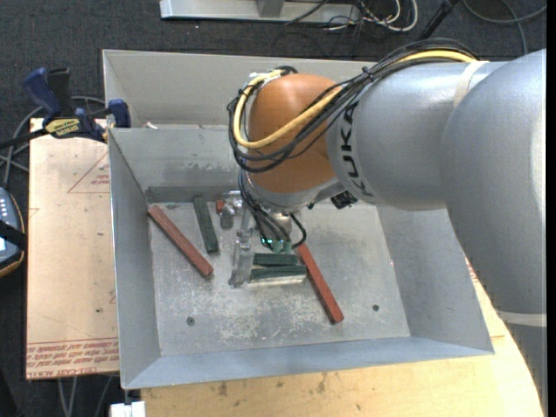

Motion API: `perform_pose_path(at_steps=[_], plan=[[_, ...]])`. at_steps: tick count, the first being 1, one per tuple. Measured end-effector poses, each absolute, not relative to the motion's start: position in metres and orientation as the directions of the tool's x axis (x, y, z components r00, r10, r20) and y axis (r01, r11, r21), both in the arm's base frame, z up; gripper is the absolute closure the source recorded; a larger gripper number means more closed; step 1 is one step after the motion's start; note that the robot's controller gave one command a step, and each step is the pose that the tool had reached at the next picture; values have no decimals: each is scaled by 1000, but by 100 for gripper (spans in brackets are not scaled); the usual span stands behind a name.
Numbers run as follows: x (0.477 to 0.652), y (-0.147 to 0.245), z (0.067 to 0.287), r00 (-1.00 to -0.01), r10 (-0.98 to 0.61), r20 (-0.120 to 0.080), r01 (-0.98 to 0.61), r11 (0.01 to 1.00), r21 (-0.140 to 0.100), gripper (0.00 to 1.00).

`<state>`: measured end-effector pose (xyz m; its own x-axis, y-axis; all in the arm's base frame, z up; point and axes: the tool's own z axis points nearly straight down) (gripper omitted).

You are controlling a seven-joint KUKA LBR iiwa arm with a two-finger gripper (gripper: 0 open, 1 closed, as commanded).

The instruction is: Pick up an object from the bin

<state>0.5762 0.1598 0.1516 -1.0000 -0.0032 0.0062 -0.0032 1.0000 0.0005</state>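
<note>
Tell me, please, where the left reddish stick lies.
In the camera view, the reddish stick lies slanted on the left floor of the bin, just left of a dark green bar.

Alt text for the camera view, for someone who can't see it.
A robot arm with an orange wrist cover reaches from the right into a grey metal bin, its jaws low at the floor's middle beside a dark green flat piece. One reddish-brown stick lies left, another right, a dark stick beside the left one.
</note>
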Motion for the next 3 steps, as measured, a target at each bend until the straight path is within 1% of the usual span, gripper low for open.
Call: perform_pose_path(at_steps=[1, 2, 3], plan=[[603, 72, 69, -934, -357, 3, -357, 934, -1, 0], [604, 75, 71, -933, -359, -2, -359, 933, 1, 100], [604, 75, 70, -933, -359, -3, -359, 933, 2, 0]])
